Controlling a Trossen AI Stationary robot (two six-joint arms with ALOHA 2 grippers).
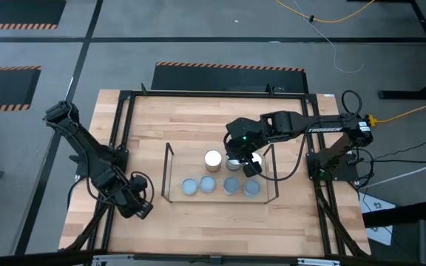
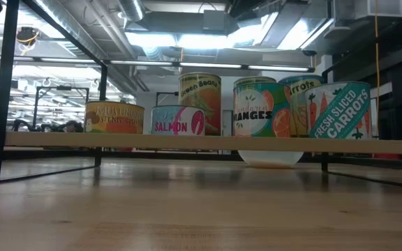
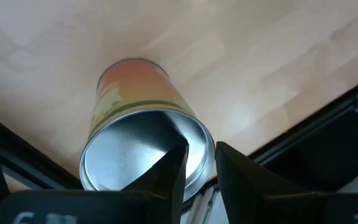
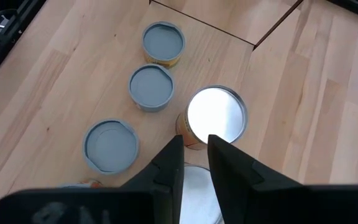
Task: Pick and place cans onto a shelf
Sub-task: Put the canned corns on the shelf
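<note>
The shelf [image 1: 170, 174] stands mid-table. It bears a near row of several cans with pale blue tops [image 1: 208, 184] and a shiny-topped can [image 1: 213, 159] behind them; the low view shows their labels [image 2: 179, 120]. My right gripper [image 1: 244, 164] is over the shelf, part open above a white-topped can [image 4: 197, 186] beside the shiny one [image 4: 216, 118]. My left gripper [image 1: 140, 207] is near the table's near left corner, part open at the rim of an orange-labelled can [image 3: 135, 106] with a silver top; in the high view this can is hidden under the gripper. My left gripper comes to the can's rim [image 3: 211, 163] from above, pointing down. One finger [image 3: 173, 174] is over the silver top and the other [image 3: 235, 174] is outside the wall. The can is upright below the fingers; whether its base is on the table, I cannot tell. My right gripper comes from above, pointing down, over the white-topped can, with the two fingers a little apart and nothing between them. The can is upright among the others on the shelf.
The black frame [image 1: 124, 148] edges the table, and one of its rails [image 3: 328, 130] runs close by the left gripper's can. A clear round dish [image 2: 269, 159] sits under the shelf. Bare wood lies left of the shelf and along the near edge.
</note>
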